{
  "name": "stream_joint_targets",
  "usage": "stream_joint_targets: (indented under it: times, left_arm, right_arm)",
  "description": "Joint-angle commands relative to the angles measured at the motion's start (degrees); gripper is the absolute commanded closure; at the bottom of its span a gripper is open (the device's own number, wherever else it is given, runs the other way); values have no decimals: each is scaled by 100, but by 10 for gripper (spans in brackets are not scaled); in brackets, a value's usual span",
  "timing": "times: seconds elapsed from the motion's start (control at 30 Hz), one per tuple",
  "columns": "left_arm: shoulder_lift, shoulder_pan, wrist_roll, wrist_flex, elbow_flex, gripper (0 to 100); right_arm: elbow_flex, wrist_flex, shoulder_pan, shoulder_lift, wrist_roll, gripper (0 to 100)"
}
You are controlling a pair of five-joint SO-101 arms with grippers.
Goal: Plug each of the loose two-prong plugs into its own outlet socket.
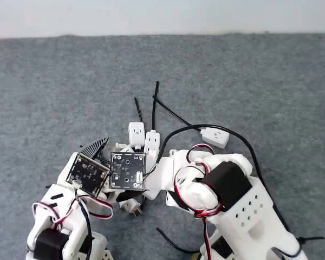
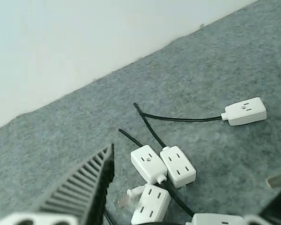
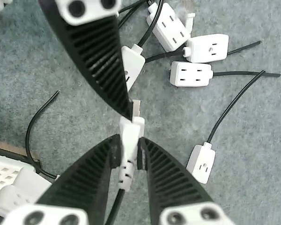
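Observation:
My right gripper is shut on a white two-prong plug, whose brass prong sticks out past the fingertips. A ribbed black finger of my left gripper touches that prong with its tip; its ribbed face is bare, with no second finger against it. That gripper's other finger is near a cluster of white outlet sockets. A single socket lies apart on its black cord. Another loose plug lies between the arms, prongs toward the front.
Black cords run from the sockets across the grey carpet toward the back wall. A cord curves around the right arm's body. Open carpet lies far left and far right.

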Motion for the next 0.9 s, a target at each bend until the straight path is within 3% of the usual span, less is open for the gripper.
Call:
stream_joint_targets:
  times: [0.0,0.6,0.87]
  left_arm:
    - [9,0,-9,-79,13,476]
    - [9,-9,-9,-176,92,476]
    - [62,-993,26,-993,505,476]
  right_arm:
    - [-484,180,-57,-101,-53,990]
    - [-448,75,-48,-22,-62,990]
    - [-510,-646,840,400,-35,990]
